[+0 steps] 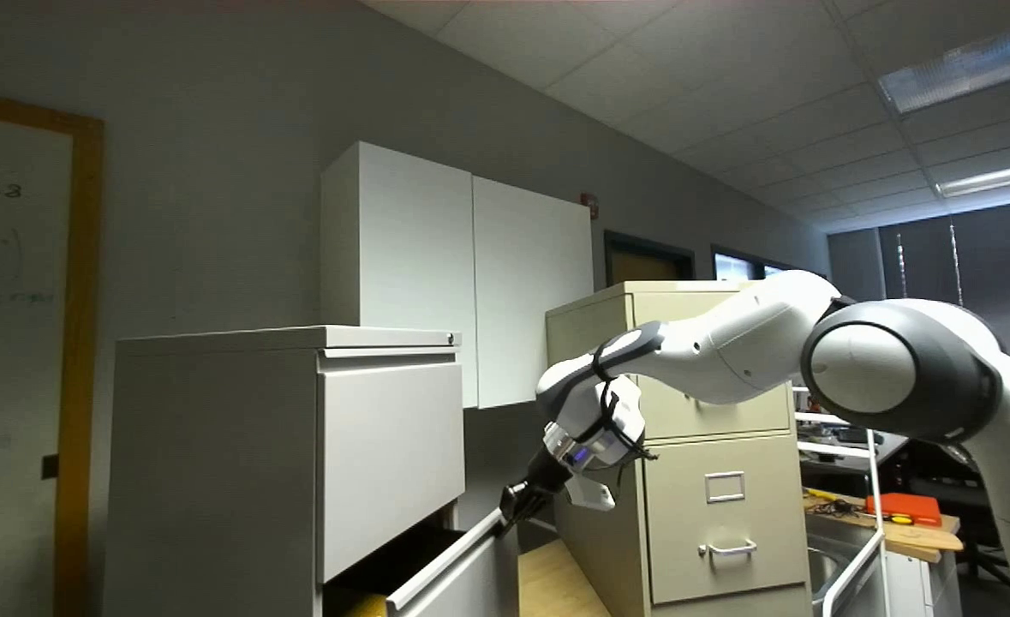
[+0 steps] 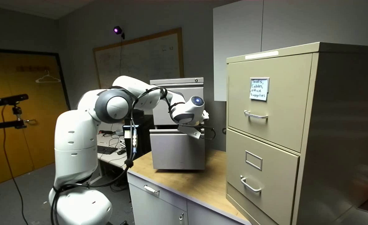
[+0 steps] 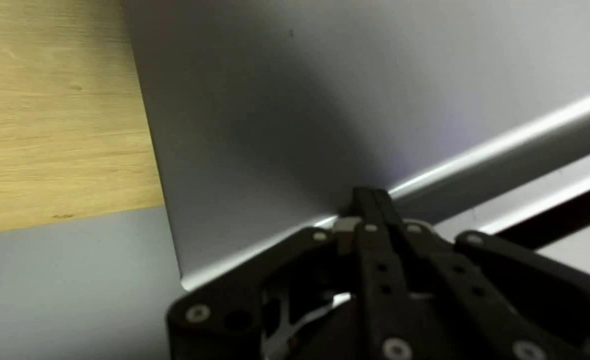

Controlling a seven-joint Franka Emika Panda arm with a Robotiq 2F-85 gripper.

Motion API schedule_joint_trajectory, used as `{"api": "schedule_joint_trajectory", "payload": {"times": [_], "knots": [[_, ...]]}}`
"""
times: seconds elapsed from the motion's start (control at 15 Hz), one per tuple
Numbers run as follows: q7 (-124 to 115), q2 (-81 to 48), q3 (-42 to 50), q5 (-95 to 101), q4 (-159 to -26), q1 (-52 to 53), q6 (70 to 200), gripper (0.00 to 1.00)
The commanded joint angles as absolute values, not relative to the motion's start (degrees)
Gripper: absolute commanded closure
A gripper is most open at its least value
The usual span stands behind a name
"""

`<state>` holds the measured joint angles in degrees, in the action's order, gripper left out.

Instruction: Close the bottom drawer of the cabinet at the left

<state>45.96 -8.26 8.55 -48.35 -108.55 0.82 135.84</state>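
bottom drawer (image 3: 254, 125) — ajar, top edge against the fingers (image 3: 364, 206)

You read “Tools, Cables, office supplies” on the filing cabinet (image 2: 274, 122) label (image 2: 259, 89), right of centre; “33” on the whiteboard (image 1: 12, 360), upper left.

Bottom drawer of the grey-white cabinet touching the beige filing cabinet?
Apart. In both exterior views, wooden countertop shows between the open bottom drawer and the beige filing cabinet.
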Motion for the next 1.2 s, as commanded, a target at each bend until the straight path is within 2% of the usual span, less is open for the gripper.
{"api": "schedule_joint_trajectory", "payload": {"times": [0.0, 0.8, 1.13], "knots": [[45.2, -14.3, 3.9, -52.3, -96.7, -2.6, 131.7, 1.00], [41.1, -29.1, -2.6, -50.2, -77.3, -4.8, 128.5, 1.00], [38.9, -29.5, -2.6, -45.0, -74.9, -5.4, 125.5, 1.00]]}}
